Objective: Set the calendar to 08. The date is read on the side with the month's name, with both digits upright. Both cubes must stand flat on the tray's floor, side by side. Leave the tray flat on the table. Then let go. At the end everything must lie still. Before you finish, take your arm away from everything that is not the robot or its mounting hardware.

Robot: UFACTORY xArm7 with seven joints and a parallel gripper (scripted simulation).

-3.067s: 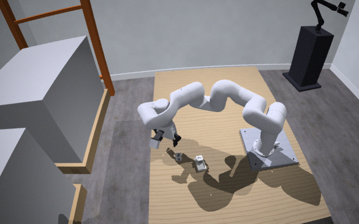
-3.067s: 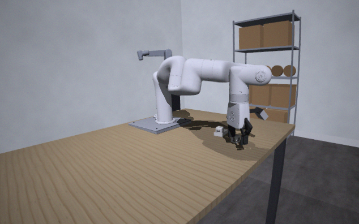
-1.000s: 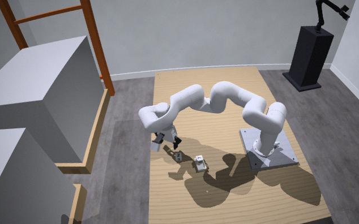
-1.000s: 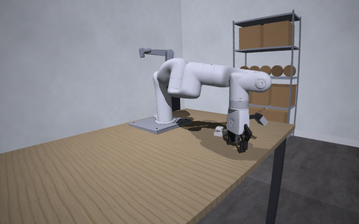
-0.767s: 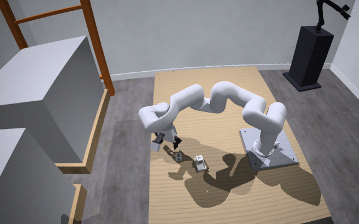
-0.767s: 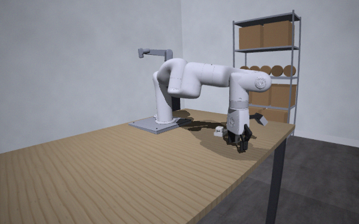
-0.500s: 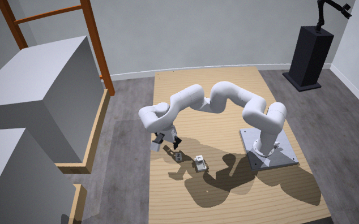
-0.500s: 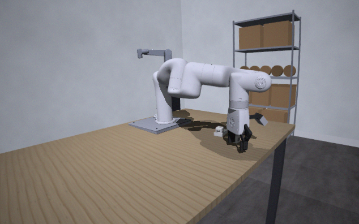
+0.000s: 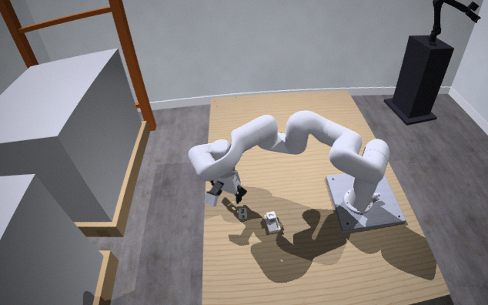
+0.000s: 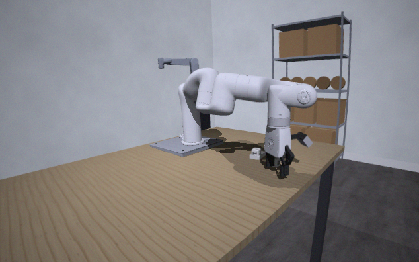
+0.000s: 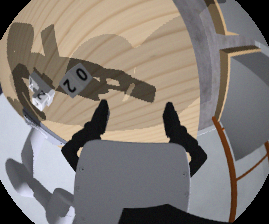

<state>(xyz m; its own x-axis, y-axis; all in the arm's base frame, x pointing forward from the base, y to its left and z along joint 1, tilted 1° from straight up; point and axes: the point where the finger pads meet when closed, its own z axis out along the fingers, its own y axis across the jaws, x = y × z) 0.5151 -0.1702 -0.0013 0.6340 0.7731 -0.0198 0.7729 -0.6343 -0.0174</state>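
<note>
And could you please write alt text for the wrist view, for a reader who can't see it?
An open black two-finger gripper hangs above a wooden table, nothing between its fingers. A cube showing the digits 0 and 2 lies on the wood, and near it, at the view's left, is a white calendar tray with another digit cube.

tray (image 9: pixel 275 229) partly hidden, its cube's digit perhaps blurred
</note>
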